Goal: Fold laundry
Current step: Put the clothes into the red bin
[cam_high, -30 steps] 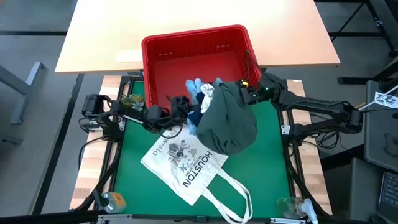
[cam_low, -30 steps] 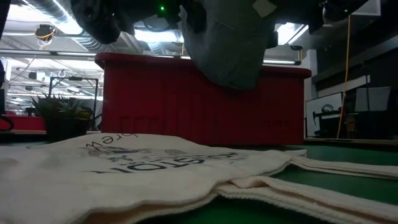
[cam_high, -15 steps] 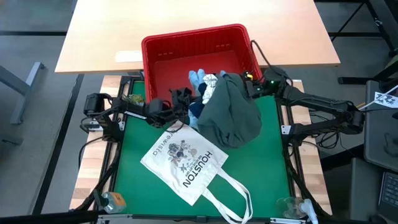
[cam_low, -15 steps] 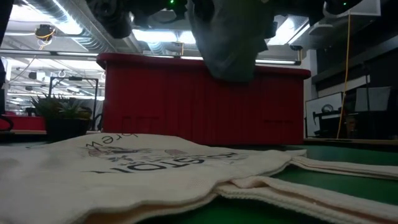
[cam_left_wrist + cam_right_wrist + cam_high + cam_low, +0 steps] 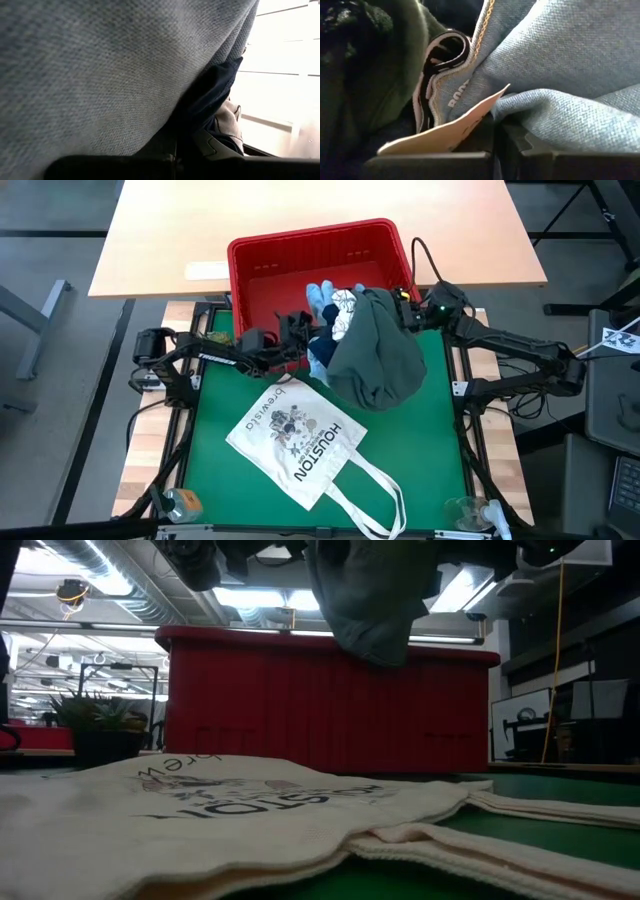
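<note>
Both grippers have carried the laundry bundle [image 5: 362, 350] up and back toward the red basket [image 5: 262, 255], left gripper [image 5: 296, 345] and right gripper [image 5: 404, 311] each clamped on cloth, 2 arms sharing the load clear of the tote bag [image 5: 296, 442].

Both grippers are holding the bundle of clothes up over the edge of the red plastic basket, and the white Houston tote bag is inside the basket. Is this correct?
Not quite. The white printed "HOUSTON" tote bag lies flat on the green mat, in front of the red plastic slotted basket, not inside it; the high view shows this. The left gripper and right gripper do hold the bundle of garments up at the basket's near edge.
</note>
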`<state>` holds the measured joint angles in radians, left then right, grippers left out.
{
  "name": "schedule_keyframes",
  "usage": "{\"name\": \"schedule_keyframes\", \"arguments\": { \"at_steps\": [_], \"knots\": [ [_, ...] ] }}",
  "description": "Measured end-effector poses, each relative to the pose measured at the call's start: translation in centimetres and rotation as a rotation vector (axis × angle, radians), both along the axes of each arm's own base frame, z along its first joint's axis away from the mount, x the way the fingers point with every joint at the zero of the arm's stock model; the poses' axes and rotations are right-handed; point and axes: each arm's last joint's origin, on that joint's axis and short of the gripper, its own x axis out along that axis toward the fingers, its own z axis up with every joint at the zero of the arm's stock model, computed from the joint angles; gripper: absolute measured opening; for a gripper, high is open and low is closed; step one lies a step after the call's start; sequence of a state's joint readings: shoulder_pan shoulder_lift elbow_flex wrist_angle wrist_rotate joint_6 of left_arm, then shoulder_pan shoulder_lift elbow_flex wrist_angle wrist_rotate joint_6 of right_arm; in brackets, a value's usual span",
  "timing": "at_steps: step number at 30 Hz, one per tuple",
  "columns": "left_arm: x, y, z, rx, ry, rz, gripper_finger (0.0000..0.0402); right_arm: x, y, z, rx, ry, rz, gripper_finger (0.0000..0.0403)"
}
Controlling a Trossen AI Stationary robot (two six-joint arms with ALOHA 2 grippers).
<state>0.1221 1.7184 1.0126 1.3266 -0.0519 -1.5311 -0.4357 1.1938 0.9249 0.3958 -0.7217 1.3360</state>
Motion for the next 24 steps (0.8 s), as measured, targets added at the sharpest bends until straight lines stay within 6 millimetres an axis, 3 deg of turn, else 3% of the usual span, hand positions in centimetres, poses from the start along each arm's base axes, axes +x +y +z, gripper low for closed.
{"name": "schedule_keyframes", "arguments": {
  "at_steps": [4, 12, 24],
  "knots": [
    [0.0, 0.4, 0.0, -0.002, 0.0, 0.016, 0.0001, -0.2, -0.6, 0.4, -0.001, -0.002, -0.012, 0.0009],
    [-0.5, 1.9, 0.4, 0.006, -0.035, 0.049, 0.0001, -0.4, -0.9, 3.4, -0.08, 0.01, -0.057, 0.0009],
    [-1.0, 4.3, 0.3, 0.0, -0.04, 0.121, 0.0001, 0.5, -3.2, 4.6, -0.142, 0.07, -0.133, 0.0009]
  ]
}}
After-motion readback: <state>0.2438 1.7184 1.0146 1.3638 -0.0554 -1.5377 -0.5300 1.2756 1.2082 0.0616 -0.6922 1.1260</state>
